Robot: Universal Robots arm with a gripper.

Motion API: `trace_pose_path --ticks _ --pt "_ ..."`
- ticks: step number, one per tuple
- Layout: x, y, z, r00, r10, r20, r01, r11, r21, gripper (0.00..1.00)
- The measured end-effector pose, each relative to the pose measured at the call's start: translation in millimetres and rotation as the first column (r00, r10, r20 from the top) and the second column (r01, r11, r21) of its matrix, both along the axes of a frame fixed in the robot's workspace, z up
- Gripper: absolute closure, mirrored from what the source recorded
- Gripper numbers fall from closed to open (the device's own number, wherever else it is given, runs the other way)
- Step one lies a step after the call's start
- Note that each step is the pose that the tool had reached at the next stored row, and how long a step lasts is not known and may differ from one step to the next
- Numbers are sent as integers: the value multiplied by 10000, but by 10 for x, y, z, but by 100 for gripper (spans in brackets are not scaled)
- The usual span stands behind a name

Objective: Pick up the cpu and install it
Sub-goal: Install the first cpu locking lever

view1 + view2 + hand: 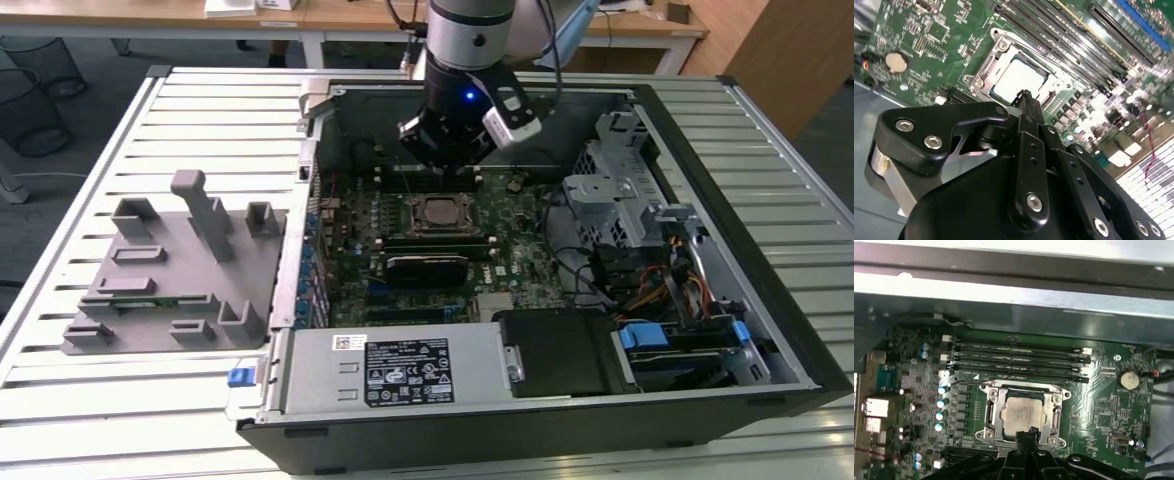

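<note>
The open computer case (667, 130) is lying on its side on the slatted bench (80, 420), taking up the half toward the exterior view's right, with the motherboard (514, 225) facing up inside it. The cpu (438, 212) is sitting flat inside the metal socket frame (1059, 410) near the middle of the motherboard. In both wrist views its silver-grey top plate (1019, 77) (1023, 415) is lying level within the frame, just beside the row of black memory slots (1014, 357). The gripper (457, 168) is hanging directly over the socket. In both wrist views its two black fingers are pressing together into a single narrow tip (1024, 97) (1026, 434), with nothing between them. That tip is hovering above the cpu, not touching it. A round coin cell (1128, 380) is sitting on the motherboard, well apart from the socket. In the exterior view a long black module (427, 268) is lying on the motherboard just beside the socket, between it and the grey power supply box (400, 368) at the case's near edge. A grey plastic tray (160, 285) with upright blocks is resting on the bench toward the exterior view's left edge, just beside the case wall.
</note>
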State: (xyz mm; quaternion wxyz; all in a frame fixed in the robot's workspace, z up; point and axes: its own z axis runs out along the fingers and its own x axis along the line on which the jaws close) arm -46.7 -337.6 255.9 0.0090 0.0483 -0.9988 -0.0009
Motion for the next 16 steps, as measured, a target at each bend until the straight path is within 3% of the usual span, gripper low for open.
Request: trace_pose_path --ticks 4,13,16 --pt "0 0 -1 9981 610 1 -610 9981 0 89" --pt "-134 0 -3 9972 740 61 -740 9973 -2 89" --pt "-139 0 -2 9941 1087 61 -1087 9941 -4 89"
